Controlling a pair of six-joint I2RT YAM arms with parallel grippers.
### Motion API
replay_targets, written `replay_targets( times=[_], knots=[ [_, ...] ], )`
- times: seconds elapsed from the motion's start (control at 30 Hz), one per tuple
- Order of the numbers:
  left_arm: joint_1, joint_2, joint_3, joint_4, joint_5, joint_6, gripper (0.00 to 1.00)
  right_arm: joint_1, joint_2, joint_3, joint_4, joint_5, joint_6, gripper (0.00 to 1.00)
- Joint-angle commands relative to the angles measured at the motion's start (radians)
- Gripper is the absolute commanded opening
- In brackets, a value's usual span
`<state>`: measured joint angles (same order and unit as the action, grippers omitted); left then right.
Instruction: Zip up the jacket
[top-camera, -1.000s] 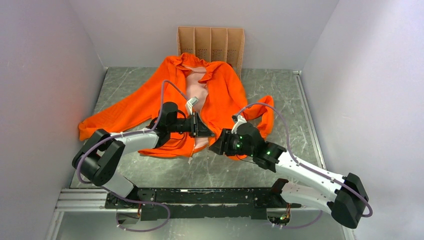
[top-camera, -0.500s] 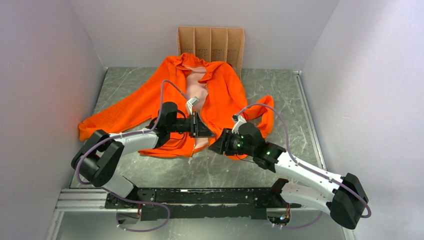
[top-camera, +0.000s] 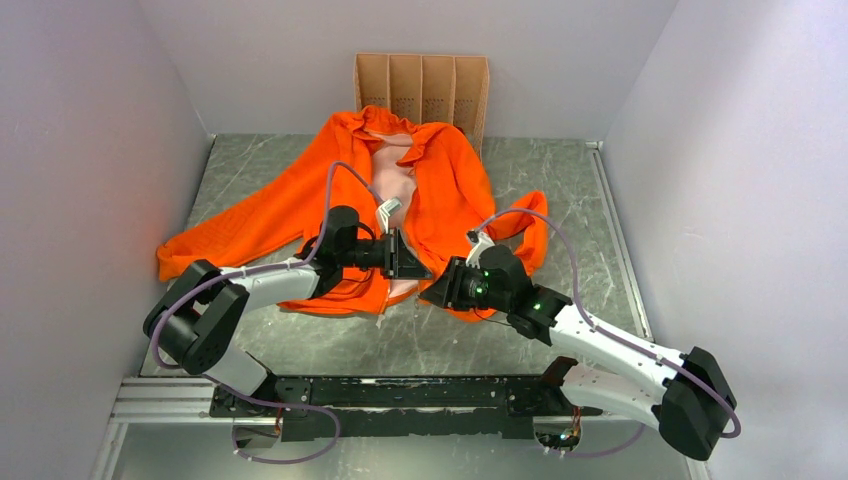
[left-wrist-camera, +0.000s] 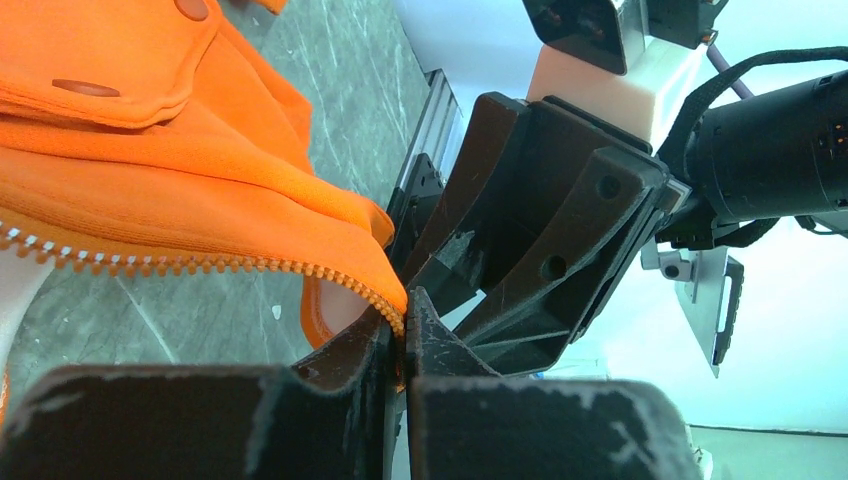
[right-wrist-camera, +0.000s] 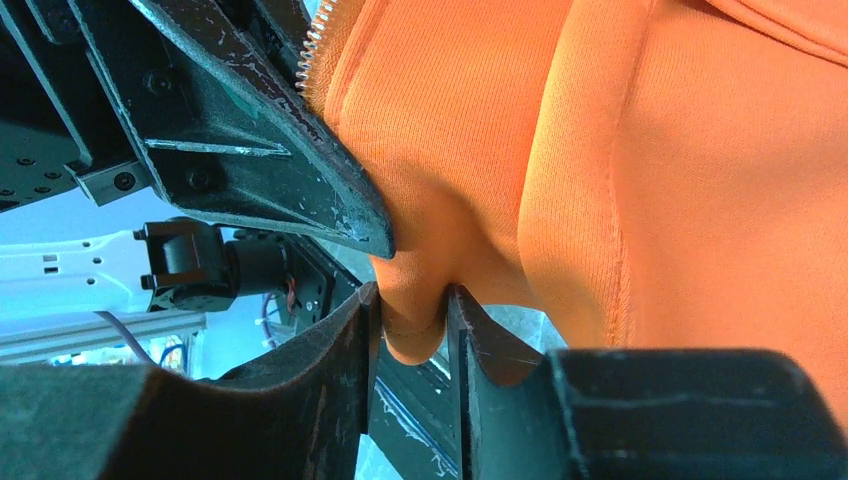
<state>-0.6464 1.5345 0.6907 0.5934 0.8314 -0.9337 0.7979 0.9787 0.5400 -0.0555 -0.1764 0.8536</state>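
While the left gripper is clenched on the zipper teeth at the near hem of the jacket, the right gripper pinches a fold of its orange cloth just beside it, on the right. The jacket lies open across the grey table, collar far, pink lining showing, before a cardboard rack.

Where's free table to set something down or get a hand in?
Bare table: wide strip between the jacket and the right wall; near band between its hem and the base rail; small far-left corner. Crowded: centre hem, where the left gripper and right gripper both pinch fabric.
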Motion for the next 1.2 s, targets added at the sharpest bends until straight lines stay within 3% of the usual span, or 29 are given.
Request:
replay_targets(
  times=[0.0,0.43,0.53,0.6,0.87,1.03,1.17],
  knots=[
    [-0.014,-0.007,0.035,0.012,0.029,0.031,0.08,-0.008,-0.006,-0.010,0.035,-0.024,0.004,0.33],
    [-0.017,0.001,0.036,0.019,0.030,0.029,0.08,-0.009,0.006,-0.020,0.051,-0.044,0.007,0.28],
    [-0.017,0.002,0.036,0.020,0.029,0.029,0.08,-0.011,0.008,-0.021,0.051,-0.048,0.006,0.18],
    [-0.018,0.004,0.036,0.023,0.029,0.025,0.08,-0.011,0.008,-0.021,0.052,-0.051,0.006,0.00],
    [-0.018,-0.006,0.036,0.015,0.035,0.040,0.08,-0.014,-0.001,-0.028,0.096,-0.054,0.001,0.00],
    [-0.018,-0.051,0.047,-0.072,-0.011,0.098,0.28,-0.042,-0.019,-0.051,0.157,-0.079,-0.021,0.00],
    [-0.016,-0.122,0.077,-0.232,-0.115,0.188,0.44,-0.087,-0.043,-0.064,0.222,-0.112,-0.077,0.00]
  ],
)
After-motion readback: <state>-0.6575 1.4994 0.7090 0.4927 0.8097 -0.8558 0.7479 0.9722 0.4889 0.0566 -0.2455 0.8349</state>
